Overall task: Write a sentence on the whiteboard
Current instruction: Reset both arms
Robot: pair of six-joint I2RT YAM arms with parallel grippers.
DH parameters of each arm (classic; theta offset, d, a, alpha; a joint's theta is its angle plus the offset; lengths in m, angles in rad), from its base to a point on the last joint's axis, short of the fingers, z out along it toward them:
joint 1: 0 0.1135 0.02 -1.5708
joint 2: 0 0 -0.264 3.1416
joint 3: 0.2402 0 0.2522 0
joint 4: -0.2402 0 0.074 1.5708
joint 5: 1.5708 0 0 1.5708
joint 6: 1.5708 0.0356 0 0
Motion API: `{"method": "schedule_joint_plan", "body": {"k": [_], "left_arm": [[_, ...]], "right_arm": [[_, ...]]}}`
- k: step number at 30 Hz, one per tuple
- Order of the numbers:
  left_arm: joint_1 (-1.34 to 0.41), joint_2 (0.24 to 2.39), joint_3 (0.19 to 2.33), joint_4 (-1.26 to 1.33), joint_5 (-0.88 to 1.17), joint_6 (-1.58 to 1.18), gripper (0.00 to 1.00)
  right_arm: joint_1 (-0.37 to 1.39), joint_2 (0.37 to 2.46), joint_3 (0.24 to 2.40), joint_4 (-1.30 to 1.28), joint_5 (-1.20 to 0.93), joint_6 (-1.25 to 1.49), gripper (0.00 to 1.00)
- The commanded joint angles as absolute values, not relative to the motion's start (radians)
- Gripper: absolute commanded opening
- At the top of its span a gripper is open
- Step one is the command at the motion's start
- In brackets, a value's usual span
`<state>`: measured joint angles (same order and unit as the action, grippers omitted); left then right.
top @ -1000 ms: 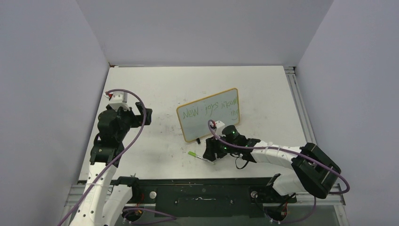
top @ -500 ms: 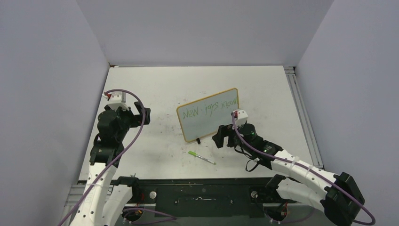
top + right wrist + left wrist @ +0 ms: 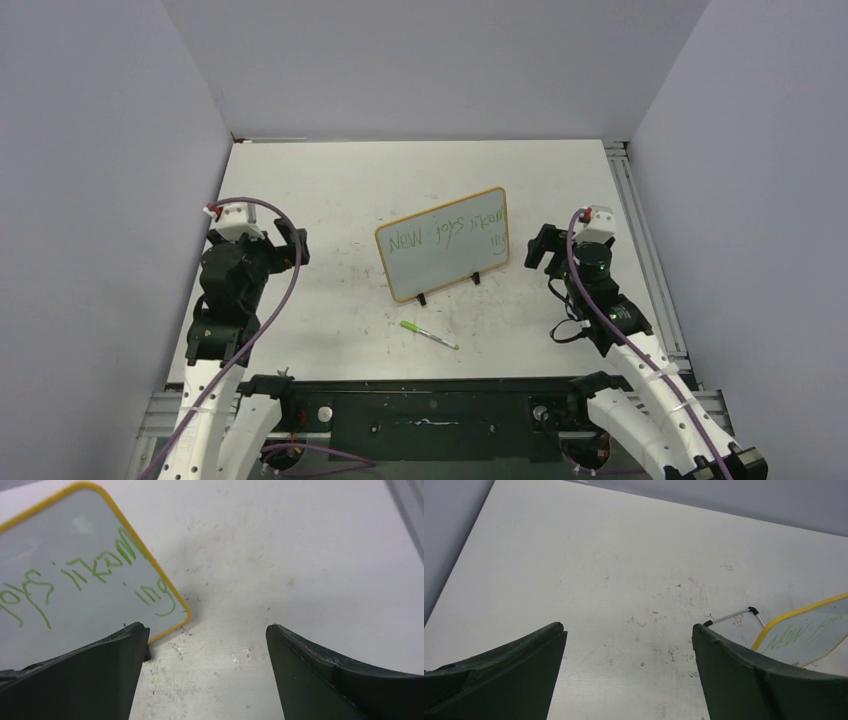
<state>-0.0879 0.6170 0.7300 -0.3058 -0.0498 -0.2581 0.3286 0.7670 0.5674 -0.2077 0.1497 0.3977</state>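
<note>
tabletop [image 3: 330, 190], left fingers [image 3: 284, 243] wide empty, right fingers [image 3: 541, 246] wide empty, withdrawn from marker [image 3: 428, 334] beside whiteboard [image 3: 440, 268]

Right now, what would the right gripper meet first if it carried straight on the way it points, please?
Probably the bare tabletop: the right gripper aims just past a corner of the whiteboard, seemingly missing it, though depth is unclear.

Soft, even light falls from above, leaving the table [image 3: 330, 190] bright white, with only faint, blurred shadows beneath the arms and the whiteboard [image 3: 443, 262]. The overhead view is sharp throughout. In the wrist views the left tool [image 3: 626, 629] and right tool [image 3: 206, 627] appear as dark, soft-edged, slightly unfocused shapes, and the whiteboard's face reads dull grey with a pale sheen.
</note>
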Motion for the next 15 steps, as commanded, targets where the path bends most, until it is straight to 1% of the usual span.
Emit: {"method": "schedule_joint_plan", "body": {"k": [1,7,15], "left_arm": [[-0.086,0.594,0.769,-0.332,-0.145,-0.264,0.96],[-0.087,0.560,0.757,-0.328,-0.169,-0.257,0.96],[-0.087,0.554,0.758,-0.336,-0.132,-0.241,0.96]], "right_arm": [[0.310,0.701,0.629,-0.173,0.248,0.331,0.90],[0.310,0.628,0.600,-0.135,0.302,0.312,0.90],[0.310,0.617,0.606,-0.136,0.314,0.310,0.90]]}}
